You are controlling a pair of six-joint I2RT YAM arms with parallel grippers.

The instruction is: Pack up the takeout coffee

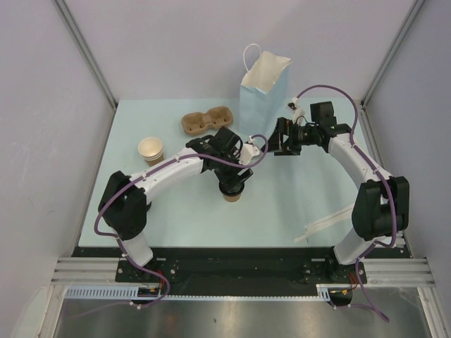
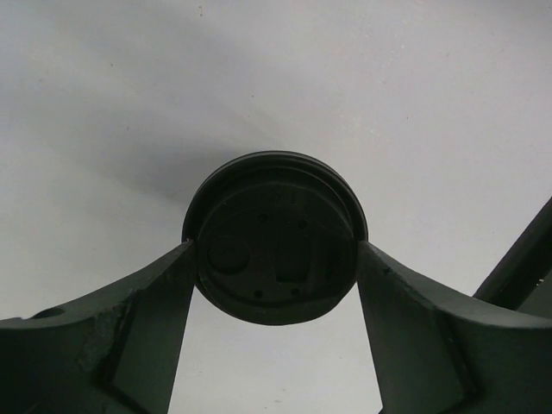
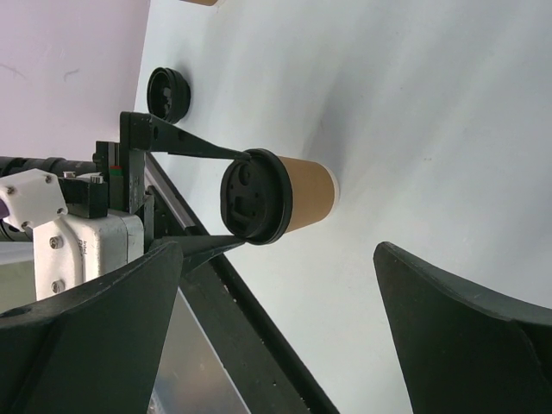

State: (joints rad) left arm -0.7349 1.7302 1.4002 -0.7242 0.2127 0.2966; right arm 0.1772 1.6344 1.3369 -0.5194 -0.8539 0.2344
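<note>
The takeout coffee [image 1: 233, 194], a small brown paper cup with a black lid, stands upright on the table in front of the blue paper bag [image 1: 264, 98]. My left gripper [image 1: 233, 187] comes down on it from above. In the left wrist view both fingers [image 2: 164, 293] press against opposite sides of the black lid [image 2: 274, 237]. The right wrist view shows the same cup [image 3: 302, 200] with the left fingers [image 3: 198, 149] pinching its lid. My right gripper [image 1: 277, 144] hovers open to the cup's right, near the bag, with nothing between its fingers [image 3: 448, 310].
A brown moulded cup carrier [image 1: 206, 121] lies at the back, left of the bag. A lidless tan cup [image 1: 151, 149] stands at the left. A loose black lid [image 3: 167, 93] lies on the table. White paper strips [image 1: 328, 224] lie near the right arm's base.
</note>
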